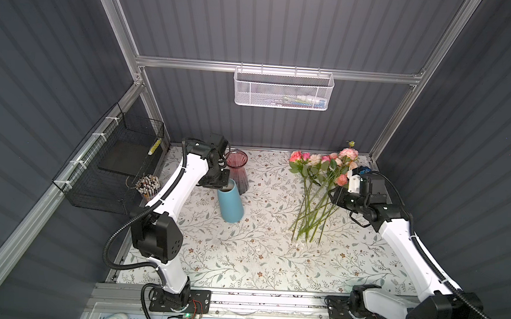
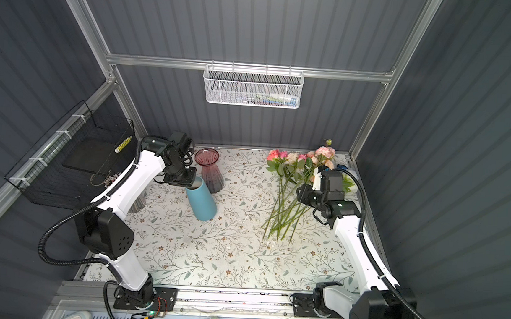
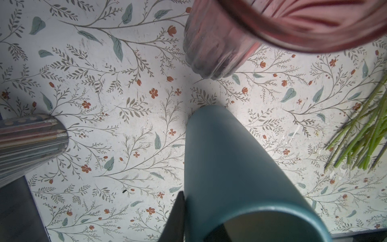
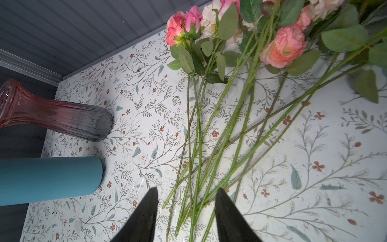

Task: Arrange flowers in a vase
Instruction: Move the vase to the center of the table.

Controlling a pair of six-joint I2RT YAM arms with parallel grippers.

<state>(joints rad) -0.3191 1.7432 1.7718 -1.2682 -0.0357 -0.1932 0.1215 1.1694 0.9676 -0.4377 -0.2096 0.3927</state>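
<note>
While clenched on the rim of the blue vase (image 1: 230, 206), sitting left of centre on the table with the left gripper (image 1: 223, 183) set on it from above. Pinched shut on that rim: one black finger (image 3: 176, 215) pressed flat to the outer wall in the left wrist view, second one down inside the mouth, barely made out. Blue vase base-down on the floral table cover (image 1: 257, 252), just in front of a pink glass vase (image 1: 237, 168), also upright; touching or a sliver apart, cannot tell.

Over on the right half, flowers (image 1: 313, 167) lying flat in a loose bunch, well apart from both vases. Pink, peach and cream blooms toward the back wall, leaves just below them, green stems (image 1: 308, 219) fanned and crossing toward the front.

Released for the right gripper (image 4: 186, 189): jaws apart, grasping nothing. Poised over the mid-stems at the bunch's right edge, several stems showing through the gap between the tips in the right wrist view; touching them or not, cannot tell.

Off to the left, pencil cup (image 1: 147, 185) beside the left arm, near the blue vase but apart. Black wire basket (image 1: 115, 162) fixed to the left wall, white mesh basket (image 1: 284, 88) hung on the back rail.
</note>
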